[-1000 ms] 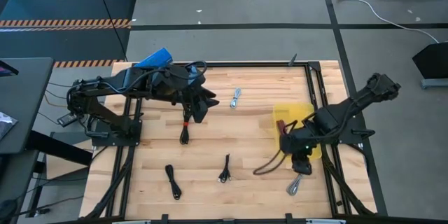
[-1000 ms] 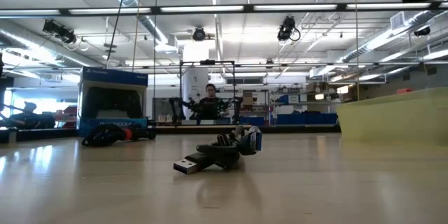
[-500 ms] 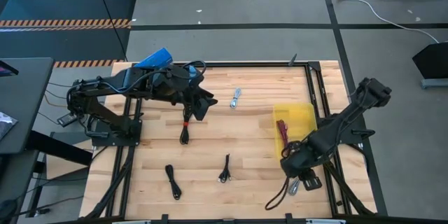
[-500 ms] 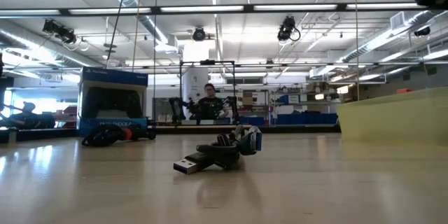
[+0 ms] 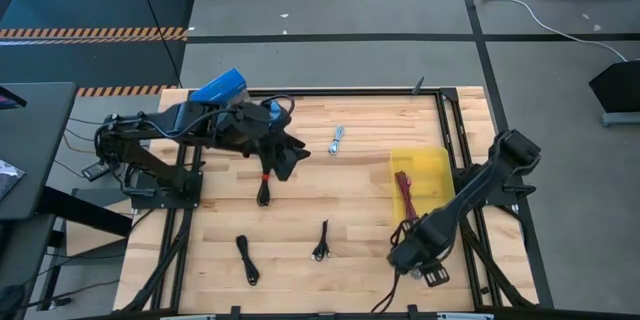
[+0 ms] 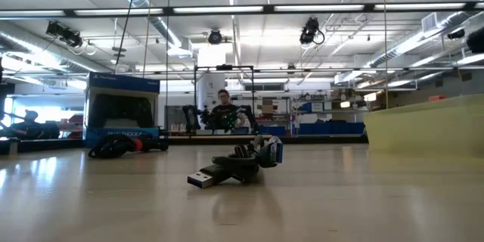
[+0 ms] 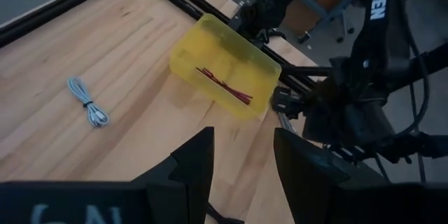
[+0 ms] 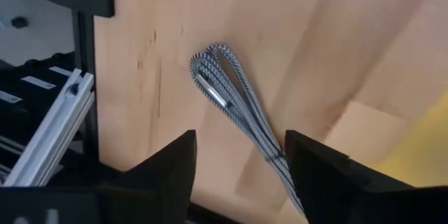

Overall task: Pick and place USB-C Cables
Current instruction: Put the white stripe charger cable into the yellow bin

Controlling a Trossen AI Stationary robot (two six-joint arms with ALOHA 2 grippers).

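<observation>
Cables lie scattered over the wooden table [image 5: 350,195]: the silver-grey braided cable [image 8: 234,98], folded into a tight bundle, rests near the table's right front corner beside the metal frame, directly ahead of the right gripper [image 8: 238,155], whose fingers stand wide apart and empty. A maroon cable [image 5: 404,192] already sits in the yellow bin [image 5: 432,165] at the right edge. Farther off, a pale blue-white cable [image 5: 337,140] lies toward the back, and three black bundles lie to the left and front — one [image 5: 264,195] just under the left gripper [image 7: 241,157], one [image 5: 246,259] near the front left, one [image 5: 321,242] near the front centre.

The left gripper hovers above the table with its fingers apart, nothing between them.

The likely trouble is the silver-grey bundle's position — it lies close to the frame rail, so a descending finger could strike the rail or pinch only one loop, letting the bundle unfold and trail when lifted toward the bin.
</observation>
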